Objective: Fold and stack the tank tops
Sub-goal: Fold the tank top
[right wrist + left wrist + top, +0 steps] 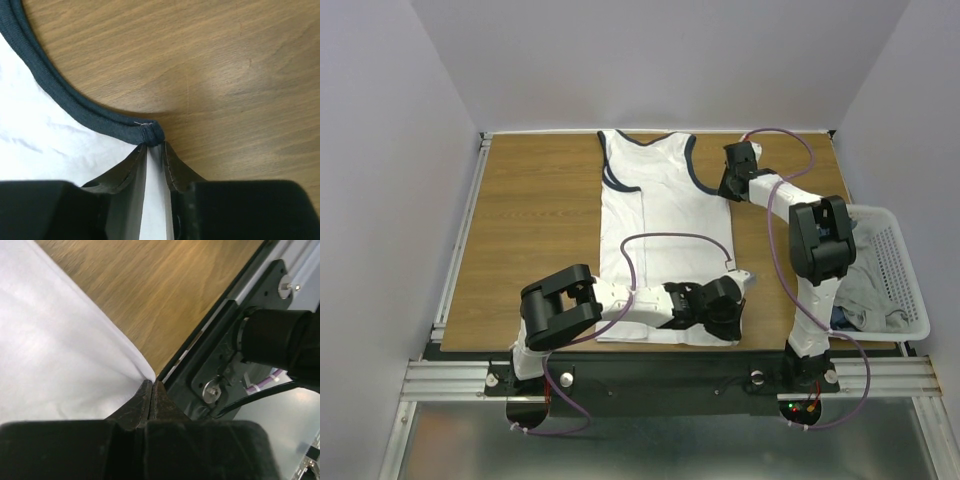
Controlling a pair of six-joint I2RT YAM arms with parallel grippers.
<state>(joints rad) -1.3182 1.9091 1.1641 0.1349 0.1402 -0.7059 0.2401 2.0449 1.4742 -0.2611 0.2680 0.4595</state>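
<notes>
The white tank top (660,230) lies flat on the wooden table with its navy-edged neck at the far side and its plain side up. My left gripper (735,297) is at the near right hem corner. In the left wrist view its jaws (152,384) are shut on the corner of the white cloth (55,355). My right gripper (728,190) is at the bottom of the right armhole. In the right wrist view its jaws are slightly open around white cloth (45,145) just below the navy edging (75,107). Grey tops (868,285) and a dark blue one (840,320) lie in the basket.
A white plastic mesh basket (912,290) stands at the table's right edge beside the right arm. The table's near edge and metal rail (220,385) lie just beyond the left gripper. Bare wood (535,220) shows left of the top.
</notes>
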